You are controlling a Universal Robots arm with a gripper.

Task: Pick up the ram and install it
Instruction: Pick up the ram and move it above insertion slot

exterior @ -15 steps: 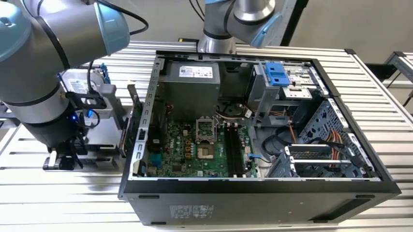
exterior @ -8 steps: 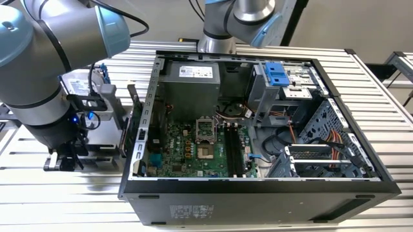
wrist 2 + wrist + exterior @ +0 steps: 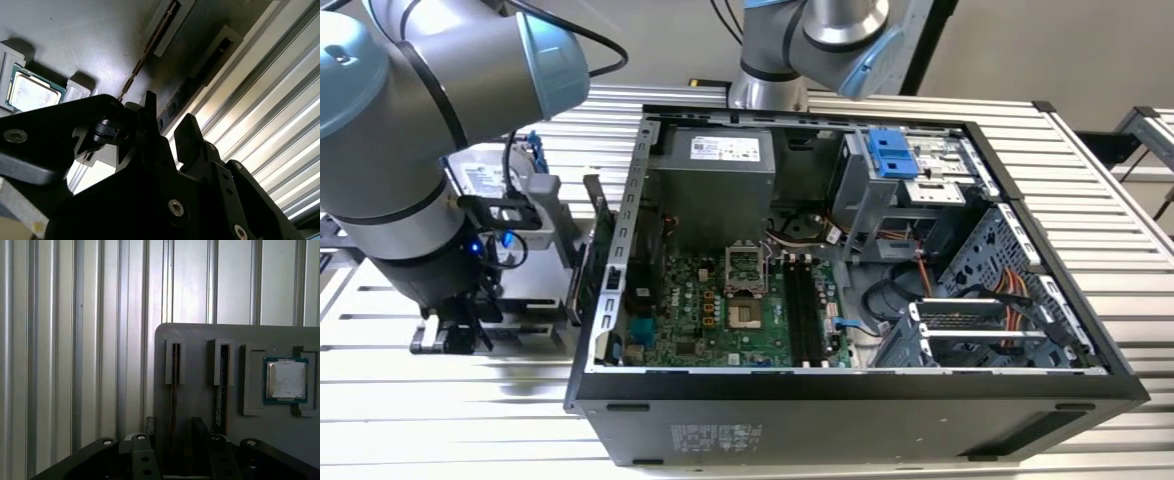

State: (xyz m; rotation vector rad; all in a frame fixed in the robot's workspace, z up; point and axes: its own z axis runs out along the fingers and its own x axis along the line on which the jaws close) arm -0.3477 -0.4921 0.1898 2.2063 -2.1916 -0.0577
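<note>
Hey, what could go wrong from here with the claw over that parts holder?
The claw looks open astride one ram stick standing on edge in the gray holder; closing off-centre might tilt or jam it in its slot. One finger sits between the two slots, so it may knock the second ram stick.

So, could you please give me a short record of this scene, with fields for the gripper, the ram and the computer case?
gripper: open, low over the grey tray, beside the case on the exterior view's left
ram: thin stick on edge in a tray slot, in line with the gap between the fingers; not gripped
second stick: in the slot nearer the processor
processor: lying in a tray pocket
computer case: open; its long black slots look empty
task state: ram not yet picked up
</note>
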